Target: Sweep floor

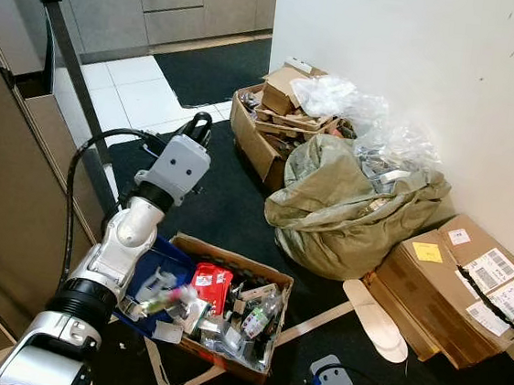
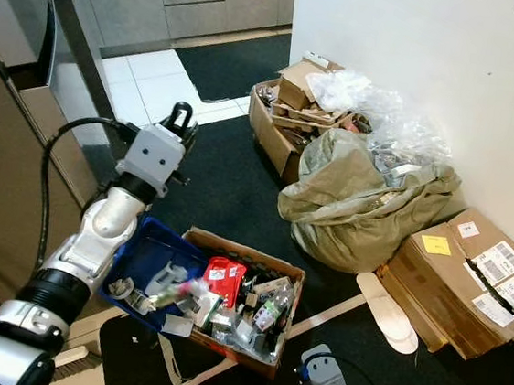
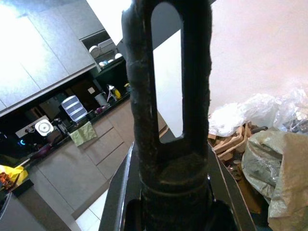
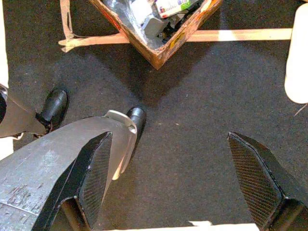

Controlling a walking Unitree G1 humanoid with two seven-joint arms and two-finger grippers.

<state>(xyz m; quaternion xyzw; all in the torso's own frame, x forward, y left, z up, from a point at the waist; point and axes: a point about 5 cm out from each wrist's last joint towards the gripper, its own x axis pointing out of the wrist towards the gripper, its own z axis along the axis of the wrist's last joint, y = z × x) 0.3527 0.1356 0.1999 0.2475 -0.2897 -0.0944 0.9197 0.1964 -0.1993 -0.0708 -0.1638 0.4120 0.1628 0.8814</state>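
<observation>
Floor (image 1: 224,203) = dark carpet across most of the room, w/ white tiles (image 1: 125,91) further back by grey cabinets. A lot of clutter on the carpet. Open cardboard box (image 1: 276,291) of small odds & ends sits nearest the robot, touching a blue tray (image 1: 165,258) on its left side. A pale wood strip (image 1: 317,322) runs out from under the box towards a pale oval board (image 1: 375,319). Along the white wall: labelled carton (image 1: 454,282), olive sack (image 1: 343,206) just beside it, then a box of cardboard scraps (image 1: 266,124) w/ clear plastic bags (image 1: 341,96) on top.

Left tool (image 1: 197,129) is raised above the carpet, near a dark slanting pole (image 1: 75,81); fingers (image 3: 139,110) closed around a black handle with a slotted end. Can't tell if the pole is a broom.

Right tool (image 4: 168,144) hangs low over bare carpet, fingers spread wide.
</observation>
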